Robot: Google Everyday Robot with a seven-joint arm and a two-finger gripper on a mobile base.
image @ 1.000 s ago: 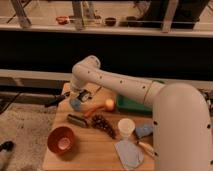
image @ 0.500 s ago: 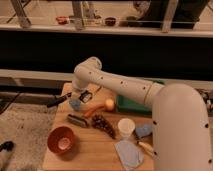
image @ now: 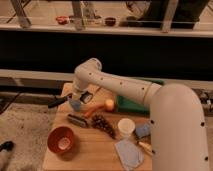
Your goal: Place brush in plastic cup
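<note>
Gripper sits well above far-left corner of wooden table, just above small blue obj; can't tell if it's clamped or slack. Brush sticks out to its left, tip past table edge. White cup stands well apart, nr grapes.

The gripper sits above the worktop's far-left part; the brush lies just left of it, the bowl nearer the front.
</note>
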